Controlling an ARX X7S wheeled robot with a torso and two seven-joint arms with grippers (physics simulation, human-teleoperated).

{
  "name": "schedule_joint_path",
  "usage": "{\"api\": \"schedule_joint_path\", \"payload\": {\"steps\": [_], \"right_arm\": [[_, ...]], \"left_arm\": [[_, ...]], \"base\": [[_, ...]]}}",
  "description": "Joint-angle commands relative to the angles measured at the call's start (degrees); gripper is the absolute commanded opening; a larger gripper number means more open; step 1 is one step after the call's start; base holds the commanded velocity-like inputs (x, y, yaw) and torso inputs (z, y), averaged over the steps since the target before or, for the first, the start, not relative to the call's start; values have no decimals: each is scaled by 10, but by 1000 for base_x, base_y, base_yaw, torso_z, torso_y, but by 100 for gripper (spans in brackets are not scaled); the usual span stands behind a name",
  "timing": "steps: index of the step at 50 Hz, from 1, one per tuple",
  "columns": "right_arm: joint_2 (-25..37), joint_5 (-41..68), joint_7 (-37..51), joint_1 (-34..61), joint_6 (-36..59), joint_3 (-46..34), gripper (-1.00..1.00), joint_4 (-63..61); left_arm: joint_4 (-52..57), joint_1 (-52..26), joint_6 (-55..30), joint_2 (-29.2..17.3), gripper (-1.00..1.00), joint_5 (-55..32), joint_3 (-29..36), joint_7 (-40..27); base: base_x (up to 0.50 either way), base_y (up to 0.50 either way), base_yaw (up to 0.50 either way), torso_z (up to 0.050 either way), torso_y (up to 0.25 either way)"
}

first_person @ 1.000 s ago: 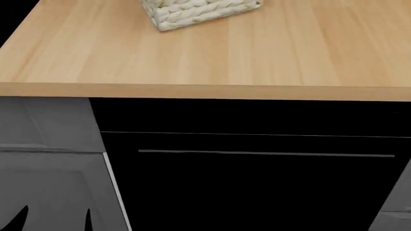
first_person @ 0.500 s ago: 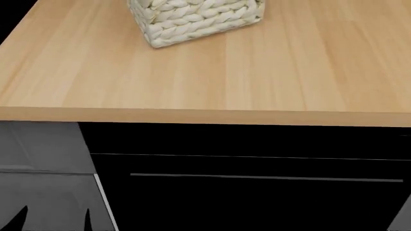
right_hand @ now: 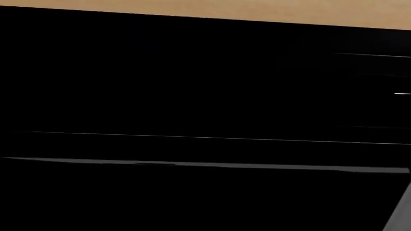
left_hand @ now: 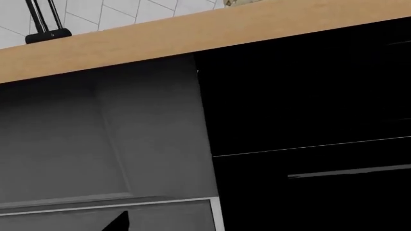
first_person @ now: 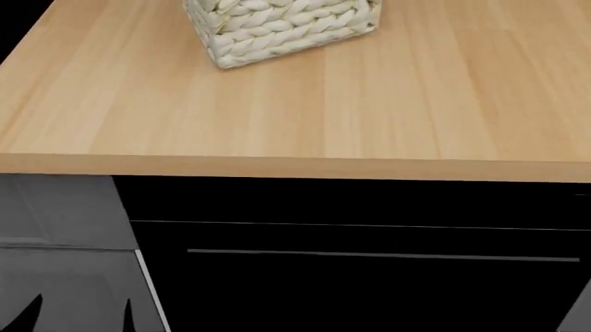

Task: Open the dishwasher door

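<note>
Landmark: counter [first_person: 369, 111]. Basket [first_person: 277, 28] sits on the counter, toward its back, left of centre. Door [first_person: 369, 297] is below the counter's front edge, under a panel [first_person: 351, 200]. Handle [first_person: 383, 254] runs across the door near its top. Cabinet [first_person: 65, 277] is under the counter, left of the door, touching its side.

Flat even render light, sharp throughout; dishwasher door [first_person: 369, 290] near-featureless black (detail lost).
</note>
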Motion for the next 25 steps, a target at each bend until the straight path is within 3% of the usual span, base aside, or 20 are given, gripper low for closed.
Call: {"api": "schedule_joint_path", "payload": {"steps": [1, 25], "right_arm": [[1, -8, 2, 11, -22, -8, 100, 33], [6, -12, 21, 21, -28, -23, 100, 58]], "left_arm": [[-14, -13, -7, 1, 100, -40, -4, 18], [-29, -23, -6, -7, 100, -46, 8, 6]], "base": [[0, 0, 0, 0, 0], [0, 0, 0, 0, 0]]}}
